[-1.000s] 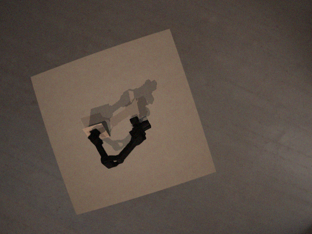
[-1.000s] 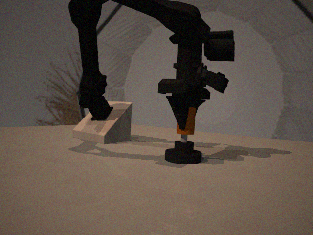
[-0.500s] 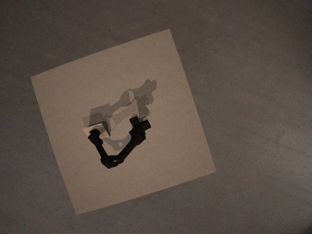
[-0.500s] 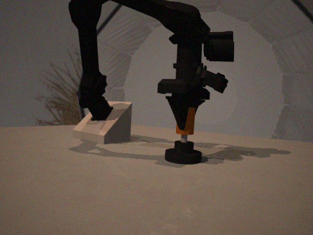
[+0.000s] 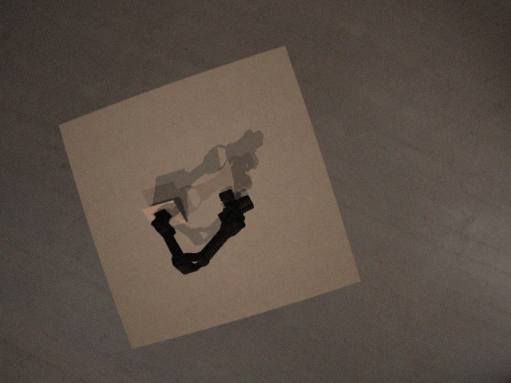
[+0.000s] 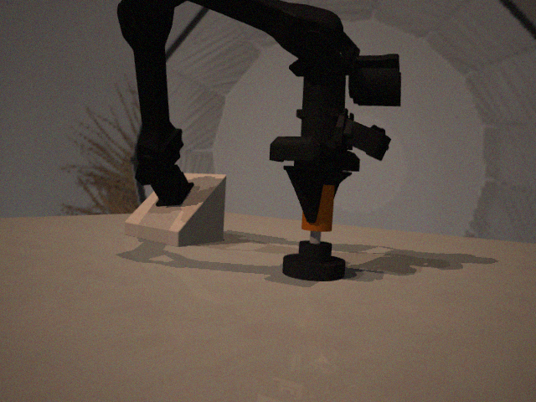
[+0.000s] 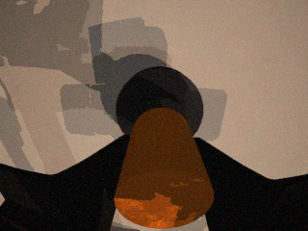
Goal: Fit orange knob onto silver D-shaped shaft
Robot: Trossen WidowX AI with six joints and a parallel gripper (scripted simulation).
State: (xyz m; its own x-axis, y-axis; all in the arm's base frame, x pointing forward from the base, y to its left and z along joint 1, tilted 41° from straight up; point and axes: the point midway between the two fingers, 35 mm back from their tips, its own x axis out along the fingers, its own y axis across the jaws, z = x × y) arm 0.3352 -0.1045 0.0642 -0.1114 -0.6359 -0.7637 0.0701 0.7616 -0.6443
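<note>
Black six-joint arm, gripper down, with orange knob above its shaft.

Arm [image 5: 214, 245] [image 6: 302, 26]: foot on a pale sloped block [image 5: 149, 212] [image 6: 201, 208], links rising, crossing over and bending down to a near-vertical wrist; gripper [image 6: 315, 218] [image 7: 161, 142] pointing downward, fingers part-way open and closed on the sides of the orange knob [image 6: 327, 212] [image 7: 161, 159]. Knob upright, directly over the silver shaft [image 6: 315, 237], whose lower part shows between knob and round black pedestal [image 6: 313, 266] [image 7: 159, 89]; knob not seated. Flat-side alignment: cannot be told.
</note>
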